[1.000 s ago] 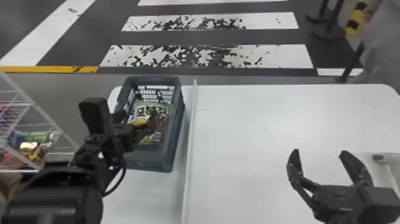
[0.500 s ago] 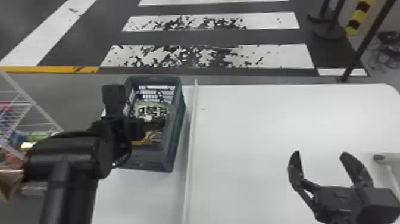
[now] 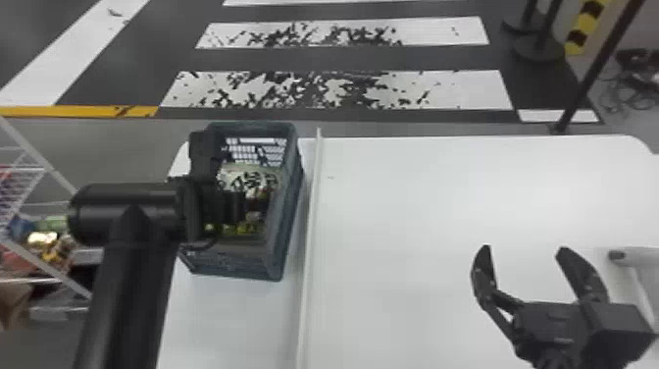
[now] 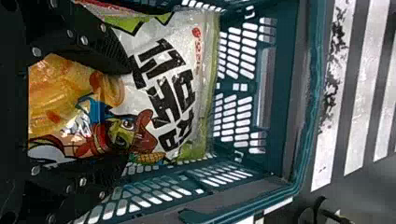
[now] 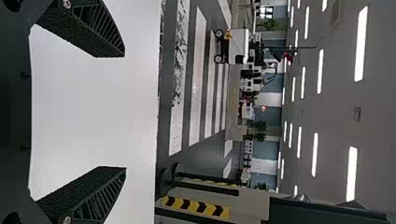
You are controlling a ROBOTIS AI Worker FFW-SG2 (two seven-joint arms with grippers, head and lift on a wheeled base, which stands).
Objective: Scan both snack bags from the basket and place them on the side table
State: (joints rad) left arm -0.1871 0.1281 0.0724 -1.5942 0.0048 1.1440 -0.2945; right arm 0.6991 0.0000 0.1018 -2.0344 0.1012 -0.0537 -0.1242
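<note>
Straddling a snack bag (image 4: 187, 60) inside the basket (image 3: 230, 260), our left gripper (image 4: 123, 116) has its fingers spread, with nothing clenched yet; our right gripper (image 3: 523, 249) is parked over the white table (image 3: 441, 221), its fingers apart too; we judge ourselves near the start, with grasping, scanning and side-table placing left for both bags; whether a second lies beneath, we cannot tell

From my end I had a white table (image 3: 417, 211), flat top, rounded far corners. A thin pale strip (image 3: 311, 245) ran across it, far edge toward my side. Blue-grey basket (image 3: 235, 262) sat upright left of the strip, near it, by the far left corner. I also saw a pale device (image 3: 642, 257), dark-tipped, at the right side.
</note>
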